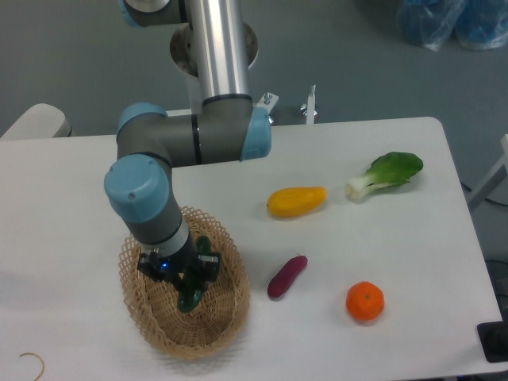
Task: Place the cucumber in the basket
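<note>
- Over the basket (226,321), the gripper (181,279) is held above the rim, clenched on the cucumber (190,298) (its dark green tip shows below the fingers).
- Right of the basket lies an eggplant (286,276); farther right, an orange (365,302).
- Beyond the eggplant sit a yellow piece (296,201) and bok choy (386,175).

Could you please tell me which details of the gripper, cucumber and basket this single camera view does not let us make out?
- Gripper: its fingers show, clamped on the cucumber, but exactly how high above the basket they are is unclear.
- Cucumber: dark green parts show above and below the fingers; the gripper hides part of its middle.
- Basket: the arm covers its far-left rim.
- Bottom right: a dark object is cut off by the frame edge.
</note>
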Robot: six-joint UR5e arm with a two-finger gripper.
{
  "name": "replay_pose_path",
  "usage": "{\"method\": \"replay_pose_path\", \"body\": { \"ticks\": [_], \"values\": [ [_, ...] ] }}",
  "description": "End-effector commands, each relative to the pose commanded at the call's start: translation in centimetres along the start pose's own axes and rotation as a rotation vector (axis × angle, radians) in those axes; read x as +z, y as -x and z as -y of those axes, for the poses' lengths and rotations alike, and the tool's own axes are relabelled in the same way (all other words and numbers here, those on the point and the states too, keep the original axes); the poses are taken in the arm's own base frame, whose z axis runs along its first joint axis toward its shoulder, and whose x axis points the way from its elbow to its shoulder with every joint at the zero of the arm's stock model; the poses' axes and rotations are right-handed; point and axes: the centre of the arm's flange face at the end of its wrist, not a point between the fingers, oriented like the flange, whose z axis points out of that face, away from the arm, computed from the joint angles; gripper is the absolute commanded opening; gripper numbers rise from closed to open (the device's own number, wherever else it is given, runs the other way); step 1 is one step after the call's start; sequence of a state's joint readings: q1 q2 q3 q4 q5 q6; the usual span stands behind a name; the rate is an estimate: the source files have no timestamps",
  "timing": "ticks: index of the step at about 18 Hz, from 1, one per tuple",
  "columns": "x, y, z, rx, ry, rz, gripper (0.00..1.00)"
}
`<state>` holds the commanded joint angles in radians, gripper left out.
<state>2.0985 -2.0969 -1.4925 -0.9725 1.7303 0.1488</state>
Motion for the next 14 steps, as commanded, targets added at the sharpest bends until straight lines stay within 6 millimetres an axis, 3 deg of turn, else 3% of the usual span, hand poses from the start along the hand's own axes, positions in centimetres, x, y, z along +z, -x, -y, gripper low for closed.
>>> {"method": "replay_pose_path", "body": {
  "ticks": [14],
  "values": [
    [3.2, -3.7, -0.9, 0.064, 0.056, 0.043, 0.39]
  ]
}}
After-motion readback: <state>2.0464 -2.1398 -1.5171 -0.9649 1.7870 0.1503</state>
